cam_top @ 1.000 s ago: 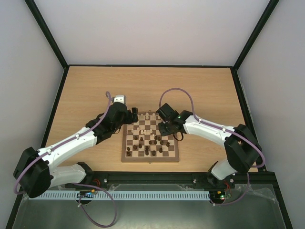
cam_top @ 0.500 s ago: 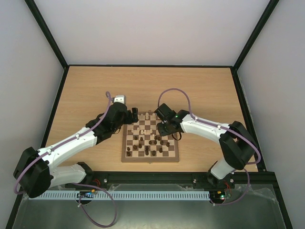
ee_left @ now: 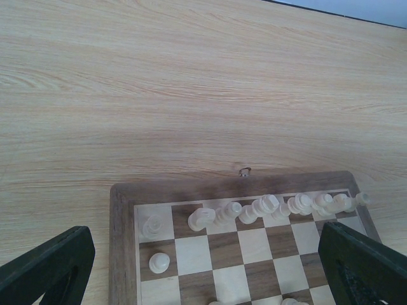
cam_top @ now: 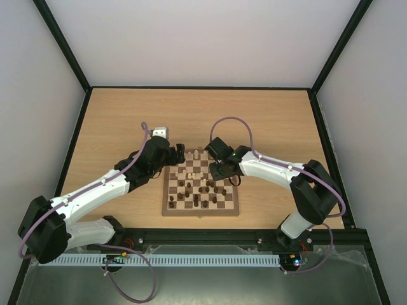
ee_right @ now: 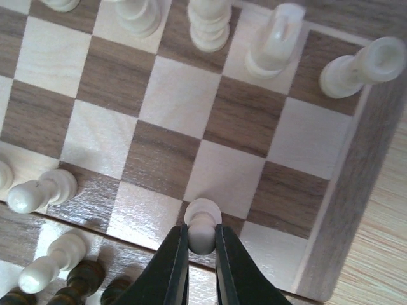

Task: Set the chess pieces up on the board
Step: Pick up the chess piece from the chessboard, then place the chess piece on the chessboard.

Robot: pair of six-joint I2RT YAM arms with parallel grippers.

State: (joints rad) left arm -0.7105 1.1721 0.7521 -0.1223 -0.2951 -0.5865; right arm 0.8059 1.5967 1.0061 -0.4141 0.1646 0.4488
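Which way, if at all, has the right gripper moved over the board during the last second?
Yes. In the top view the right gripper has shifted slightly left against the board, further in from its right edge. It is now shut on a cream piece.

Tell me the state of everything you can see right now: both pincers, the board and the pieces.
Left pincer: open, holding nothing, by the board's far-left corner.
Right pincer: shut on the pale cream wooden pawn.
Square checkered wooden chessboard: flat on the table, partly set.
Pale cream wooden pieces: mostly lined along one edge row.
Dark brown wooden pieces: scattered mid-board, not in rows.
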